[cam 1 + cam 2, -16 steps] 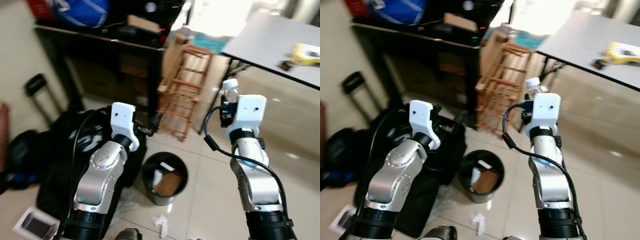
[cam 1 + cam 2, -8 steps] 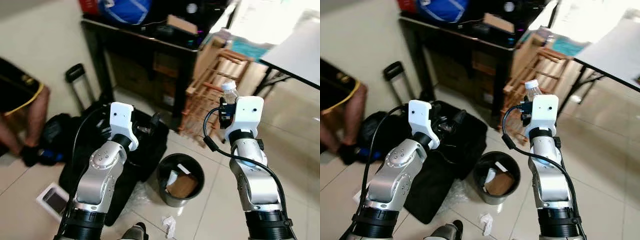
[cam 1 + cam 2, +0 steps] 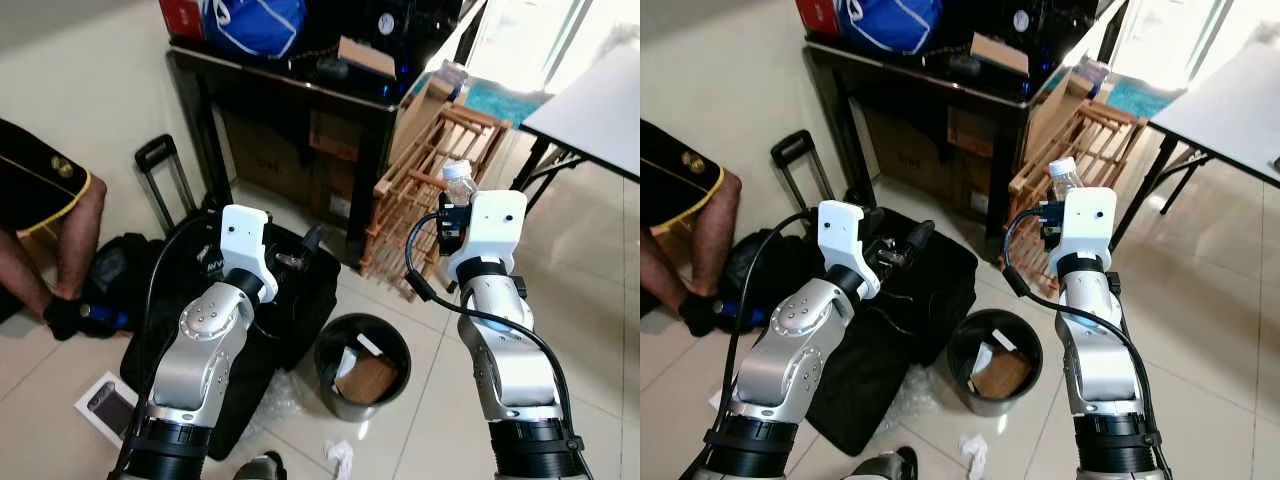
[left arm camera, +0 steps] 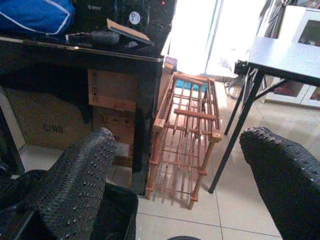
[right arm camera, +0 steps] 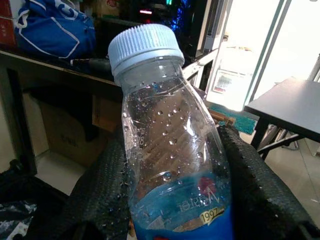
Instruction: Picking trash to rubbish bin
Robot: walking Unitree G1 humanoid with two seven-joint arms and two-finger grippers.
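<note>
Shift since a second back: whole view swung, camera turning rather than things moving; person's leg (image 3: 45, 235) now at the left edge.
Dark surface (image 3: 300, 85): straight ahead, bags and boxes on top.
Rubbish bin (image 3: 363, 365): on the floor between both arms, cardboard inside.
Right pincer (image 5: 165, 210): clamped on the water bottle (image 5: 167, 145), held high, not over the bin yet.
Left pincer (image 4: 175, 170): spread wide, nothing in it.
Crumpled scrap (image 3: 338, 457): on the floor beside the bin, probably next.
</note>
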